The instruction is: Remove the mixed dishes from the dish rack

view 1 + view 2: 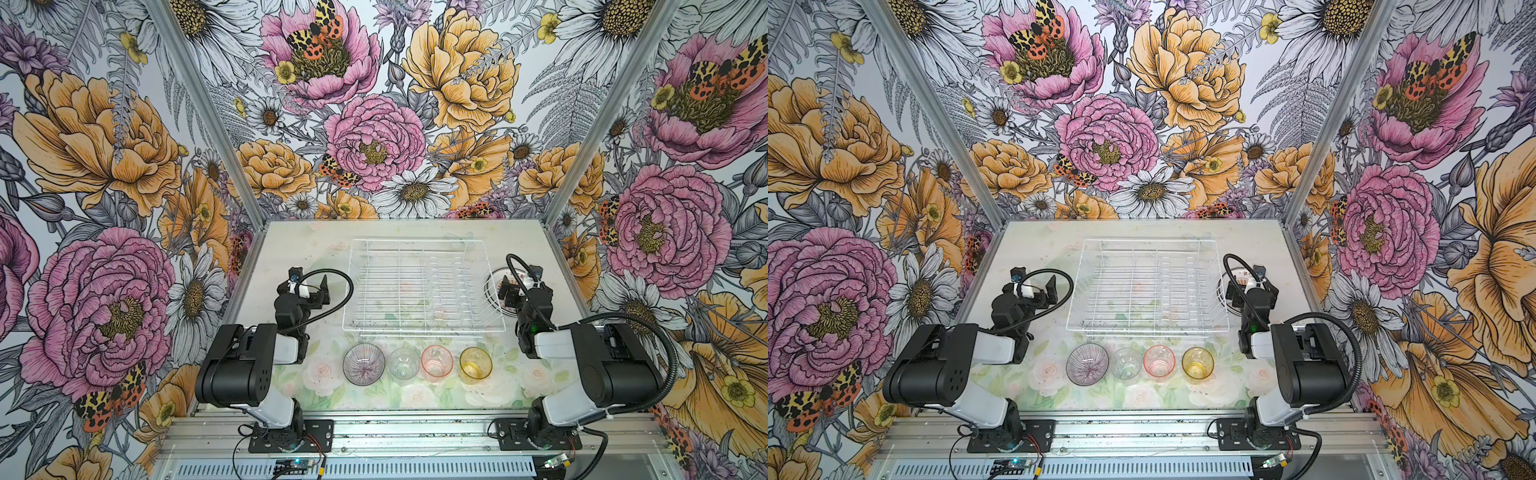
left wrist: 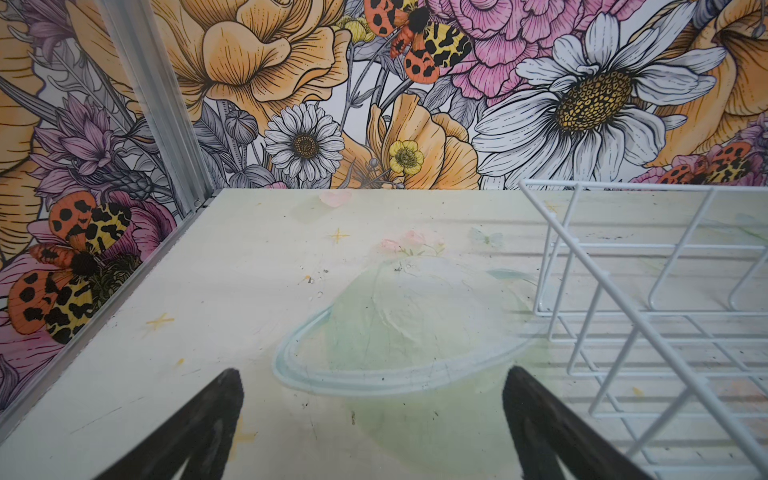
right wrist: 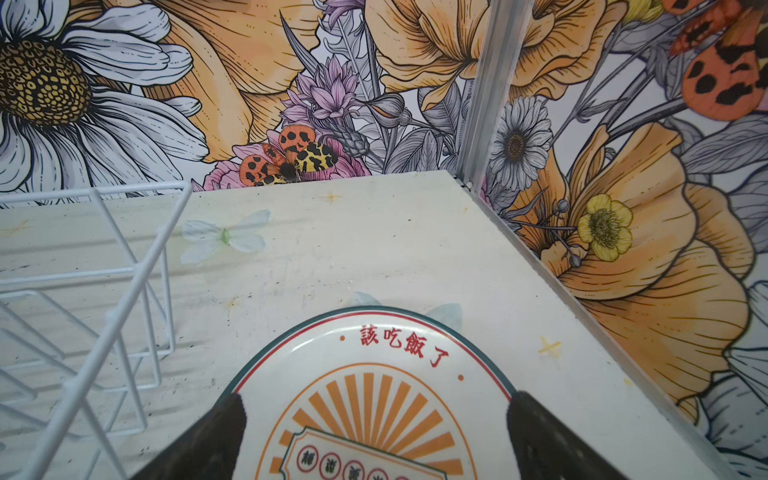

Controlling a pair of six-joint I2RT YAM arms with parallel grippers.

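From my station, both top views show the dish rack [image 1: 424, 330] [image 1: 1148, 330] in the middle of the table [image 1: 291, 249], with every dish I can find standing outside it. Along the lower edge of the rack, left to right, runs a row: the purple-striped bowl [image 1: 364, 364], the clear tumbler [image 1: 404, 363], the pink tumbler [image 1: 437, 361] and the amber tumbler [image 1: 476, 363], all upright and mouth up, close together but apart.

The left gripper [image 1: 316, 291] hangs just left of the rack. In the left wrist view its fingers [image 2: 199, 428] are spread wide over bare tabletop and hold nothing, with the rack's wire corner at the right of that frame.

The right gripper [image 1: 509, 291] sits just right of the rack, over the sunburst plate [image 3: 374, 345], which lies flat on the table. Its jaws are released and stand wide, one finger at each side of the plate's near rim. Whether the fingertips touch the plate I cannot tell. More plates may lie stacked beneath, but the arm hides most of that spot in the top views.
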